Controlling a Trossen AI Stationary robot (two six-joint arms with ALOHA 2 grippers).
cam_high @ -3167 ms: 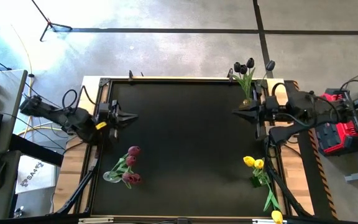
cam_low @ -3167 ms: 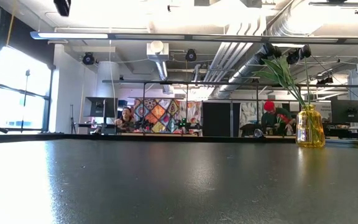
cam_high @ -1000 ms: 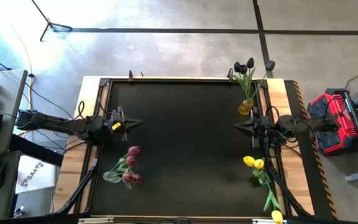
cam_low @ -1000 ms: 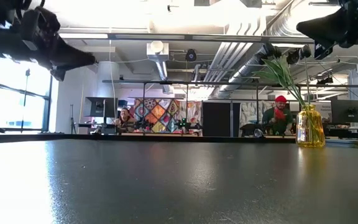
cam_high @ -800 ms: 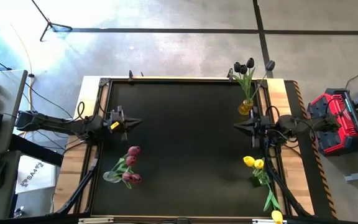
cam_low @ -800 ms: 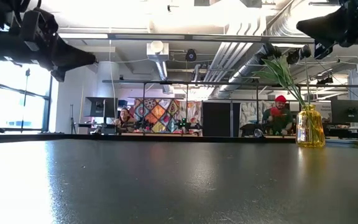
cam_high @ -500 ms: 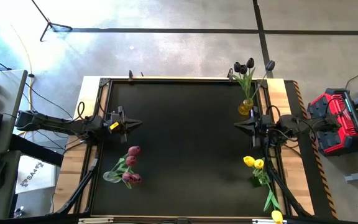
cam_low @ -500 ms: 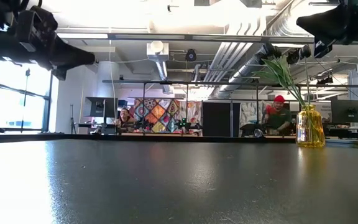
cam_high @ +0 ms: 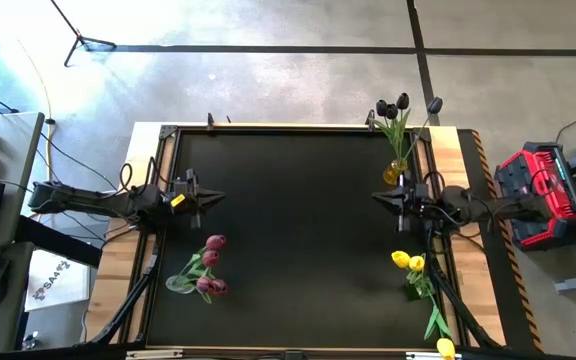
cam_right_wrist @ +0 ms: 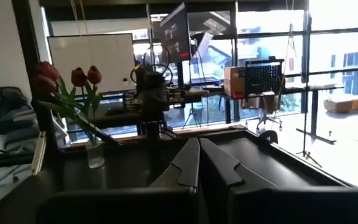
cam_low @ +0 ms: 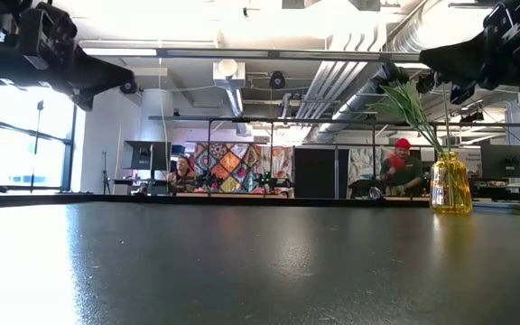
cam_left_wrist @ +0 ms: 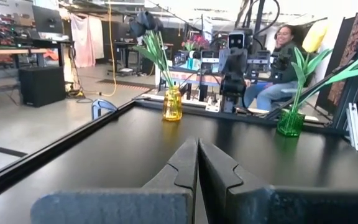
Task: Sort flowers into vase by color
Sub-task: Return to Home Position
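Three vases stand on the black table, each with tulips stuck in by their stems. An amber vase (cam_high: 395, 173) at the far right holds near-black tulips (cam_high: 392, 106). A clear vase (cam_high: 179, 285) at the near left holds pink-magenta tulips (cam_high: 211, 263). A green vase (cam_high: 411, 292) at the near right holds yellow tulips (cam_high: 406, 262). My left gripper (cam_high: 218, 197) hovers shut at the left edge, fingers together in its wrist view (cam_left_wrist: 197, 143). My right gripper (cam_high: 377, 197) hovers shut at the right edge (cam_right_wrist: 199, 141), between the amber and green vases. Both touch nothing.
The middle of the table (cam_high: 298, 230) lies bare between the two grippers. A raised black frame (cam_high: 168, 160) rims the table. In the low view both arms (cam_low: 88, 72) (cam_low: 477, 54) hang well above the tabletop. People sit and stand in the room beyond the far edge.
My right gripper has shifted slightly toward the near edge, and my left gripper has come down a little. Both have stayed shut. The vases and tulips have not moved.
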